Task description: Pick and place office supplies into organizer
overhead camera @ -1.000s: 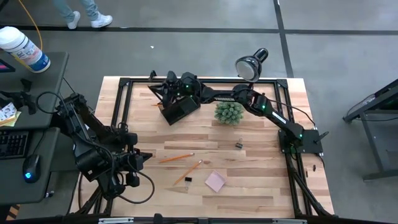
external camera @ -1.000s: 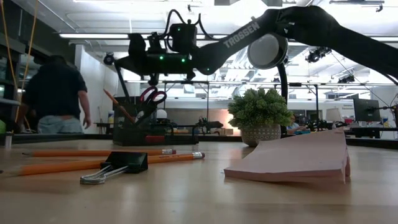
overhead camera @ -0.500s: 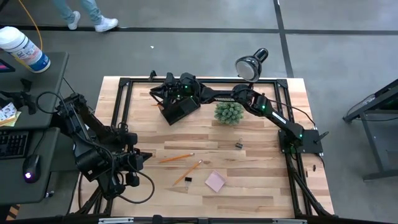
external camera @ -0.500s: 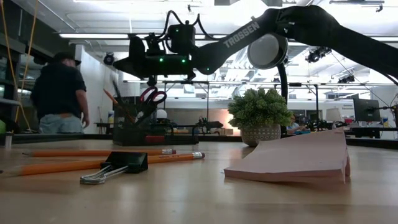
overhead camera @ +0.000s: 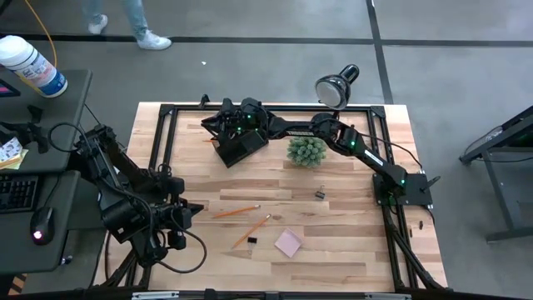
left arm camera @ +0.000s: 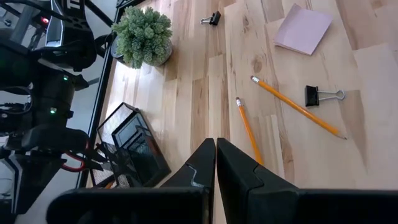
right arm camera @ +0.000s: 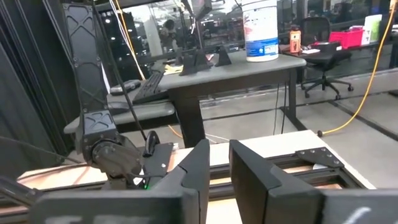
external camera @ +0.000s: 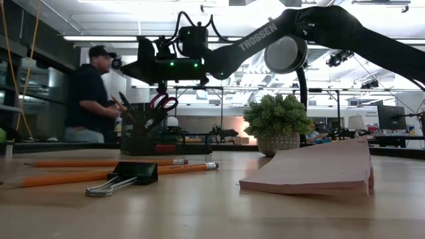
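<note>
1. "TROSSEN" is printed on the right arm [external camera: 259, 36].
2. The organizer [overhead camera: 239, 145], at the bench's far edge, holds red-handled scissors [external camera: 161, 101] and pens.
3. The right gripper [overhead camera: 218, 123] hovers above it, jaws slightly apart.
4. The left gripper [left arm camera: 216, 160] waits with jaws together; pencils [overhead camera: 236, 211] lie loose.

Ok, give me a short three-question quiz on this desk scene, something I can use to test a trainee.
1. True or false: the pink sticky-note pad already sits inside the organizer.
2. Which gripper is over the organizer?
A. the left gripper
B. the right gripper
C. neither
3. Fill in: on the open wood, two ____ lie near the sticky-note pad, along with binder clips.

Key
1. False: the pad lies on the table, far from the organizer.
2. B: the right arm reaches across to it, while the left arm waits at the table's left edge.
3. pencils
</note>
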Robot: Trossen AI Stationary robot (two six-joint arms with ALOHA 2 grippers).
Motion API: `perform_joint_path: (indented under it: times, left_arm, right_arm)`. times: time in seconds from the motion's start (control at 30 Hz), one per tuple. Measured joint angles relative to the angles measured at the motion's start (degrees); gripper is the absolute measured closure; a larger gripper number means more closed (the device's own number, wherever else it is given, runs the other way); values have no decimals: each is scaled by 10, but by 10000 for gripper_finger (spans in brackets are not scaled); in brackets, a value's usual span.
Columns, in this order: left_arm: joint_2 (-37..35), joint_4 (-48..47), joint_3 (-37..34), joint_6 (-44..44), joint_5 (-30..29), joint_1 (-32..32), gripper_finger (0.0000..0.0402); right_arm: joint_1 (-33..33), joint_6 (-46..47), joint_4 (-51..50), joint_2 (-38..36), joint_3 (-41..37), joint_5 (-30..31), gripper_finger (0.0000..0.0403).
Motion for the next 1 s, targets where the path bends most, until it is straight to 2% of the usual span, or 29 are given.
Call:
perform_joint_path:
  times: [0.27, 0.47, 0.6, 0.77, 0.9, 1.0]
  left_arm:
    - [0, 0, 0, 0, 0, 0, 396]
    - [0, -2, 0, 0, 0, 0, 396]
    - [0, -12, 0, -4, 0, 0, 396]
    - [0, -18, 0, -4, -2, 0, 396]
    - [0, -26, 0, -4, -2, 0, 396]
    - [0, -34, 0, -5, -2, 0, 396]
  right_arm:
    - [0, -6, -28, -2, 1, 0, 358]
    - [0, -8, -62, -8, 3, -27, 337]
    - [9, 1, -72, -25, 2, -33, 327]
    - [21, -12, -82, -64, 2, -42, 337]
    - [25, -39, -140, -96, 2, -52, 345]
    - [30, -49, -251, -137, 2, -77, 347]
